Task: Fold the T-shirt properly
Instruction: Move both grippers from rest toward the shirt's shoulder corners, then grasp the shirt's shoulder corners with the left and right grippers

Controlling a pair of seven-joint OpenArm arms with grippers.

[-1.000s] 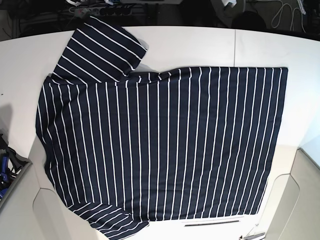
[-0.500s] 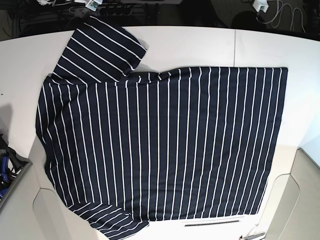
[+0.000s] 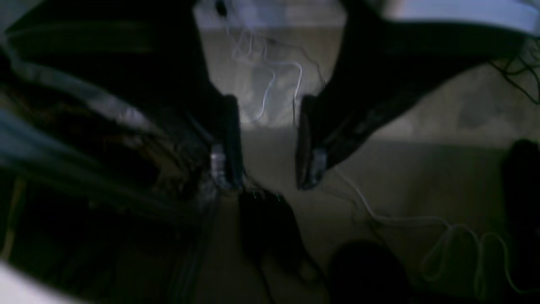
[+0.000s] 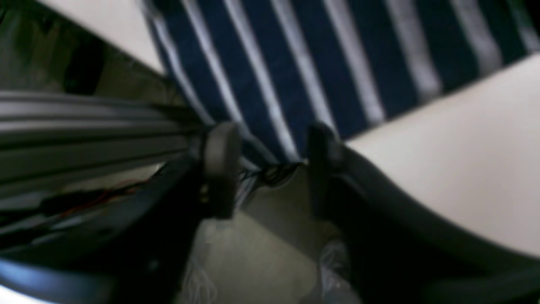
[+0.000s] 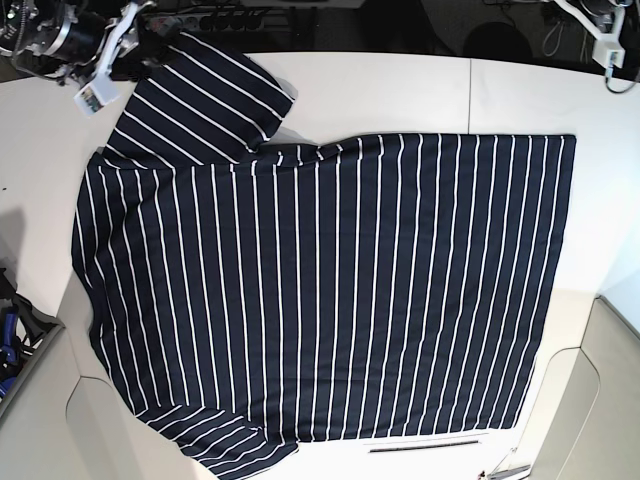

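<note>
Both grippers, right [image 4: 270, 169] and left [image 3: 265, 143], had jaws apart and empty, so I judged the shirt [image 5: 330, 290] sleeve hem wanted a deep, square bite.

The T-shirt [image 5: 330, 290] is lying spread flat on the table [image 5: 400, 90], covering most of it, one sleeve reaching toward the far left corner. The right gripper [image 5: 118, 50] is hovering just beside that sleeve's far edge. The left gripper [image 5: 605, 35] is hanging beyond the table's far right corner, well apart from the cloth.
</note>
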